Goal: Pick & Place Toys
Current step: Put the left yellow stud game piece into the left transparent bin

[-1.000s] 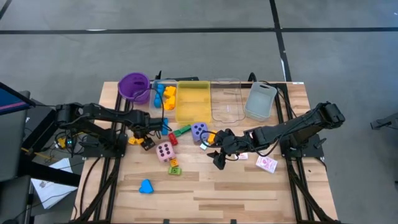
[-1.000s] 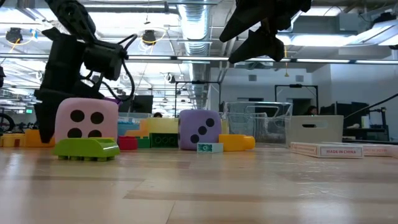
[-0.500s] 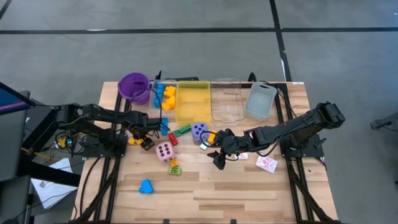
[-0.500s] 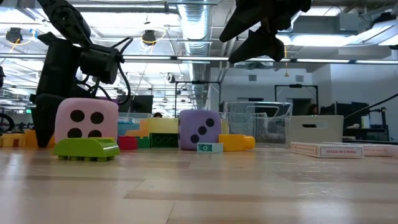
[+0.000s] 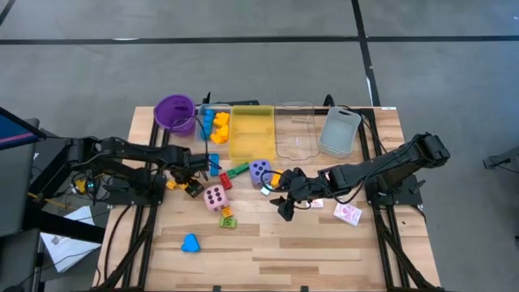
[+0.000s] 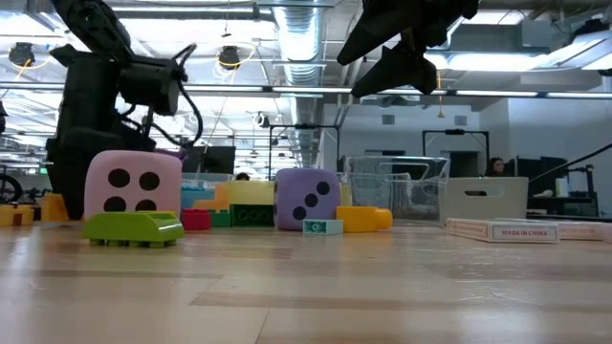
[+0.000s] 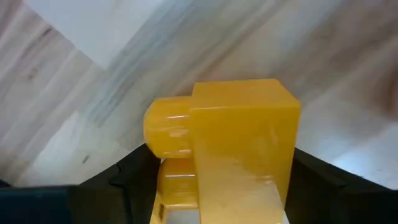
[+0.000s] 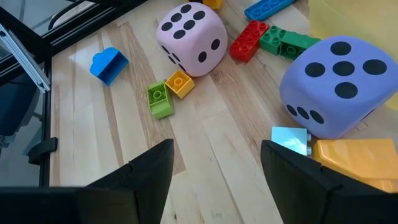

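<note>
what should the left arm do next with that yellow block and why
Probably finish closing, then lift straight up. The left gripper is low at the table with its fingers on either side of the yellow block, which fills the wrist view. The right gripper hovers open.

Both arms are matte black, built of jointed tubular segments. Black cables loop along them. Fingers are black, flat-faced.
</note>
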Available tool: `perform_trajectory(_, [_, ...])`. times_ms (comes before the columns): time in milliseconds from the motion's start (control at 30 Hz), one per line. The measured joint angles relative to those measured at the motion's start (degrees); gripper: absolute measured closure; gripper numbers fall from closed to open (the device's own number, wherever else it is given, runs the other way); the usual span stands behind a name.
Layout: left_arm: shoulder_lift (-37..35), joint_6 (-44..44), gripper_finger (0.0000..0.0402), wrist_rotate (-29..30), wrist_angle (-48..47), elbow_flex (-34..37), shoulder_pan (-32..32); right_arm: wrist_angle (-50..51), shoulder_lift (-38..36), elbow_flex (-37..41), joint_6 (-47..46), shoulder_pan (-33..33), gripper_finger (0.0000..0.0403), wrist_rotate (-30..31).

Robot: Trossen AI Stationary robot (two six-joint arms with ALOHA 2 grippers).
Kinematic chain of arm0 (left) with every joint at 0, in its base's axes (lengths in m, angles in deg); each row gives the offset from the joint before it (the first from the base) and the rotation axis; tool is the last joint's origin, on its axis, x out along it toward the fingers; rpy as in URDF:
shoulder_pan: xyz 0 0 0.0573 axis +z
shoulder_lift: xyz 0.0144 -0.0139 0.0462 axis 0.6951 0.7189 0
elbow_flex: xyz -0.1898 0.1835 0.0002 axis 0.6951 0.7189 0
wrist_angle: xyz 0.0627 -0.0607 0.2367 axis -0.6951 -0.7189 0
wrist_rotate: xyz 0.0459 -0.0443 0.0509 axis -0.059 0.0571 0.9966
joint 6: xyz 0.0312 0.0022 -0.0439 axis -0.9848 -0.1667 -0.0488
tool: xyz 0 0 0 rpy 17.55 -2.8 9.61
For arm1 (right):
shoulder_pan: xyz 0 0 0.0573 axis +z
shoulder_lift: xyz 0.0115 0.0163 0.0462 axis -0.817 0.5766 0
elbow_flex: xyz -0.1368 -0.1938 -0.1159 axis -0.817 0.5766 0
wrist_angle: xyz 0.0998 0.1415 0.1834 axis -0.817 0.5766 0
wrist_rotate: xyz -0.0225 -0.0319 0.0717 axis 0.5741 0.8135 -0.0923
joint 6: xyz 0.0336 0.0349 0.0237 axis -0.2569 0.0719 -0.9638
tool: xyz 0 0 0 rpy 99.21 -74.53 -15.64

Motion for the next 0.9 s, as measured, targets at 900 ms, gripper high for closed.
perform_trajectory(900, [-22.9,0.0,0.0142,17.6,32.7,-0.2,0.0,-0.2,0.0,0.0,0.0,0.0,0.0168,0.0])
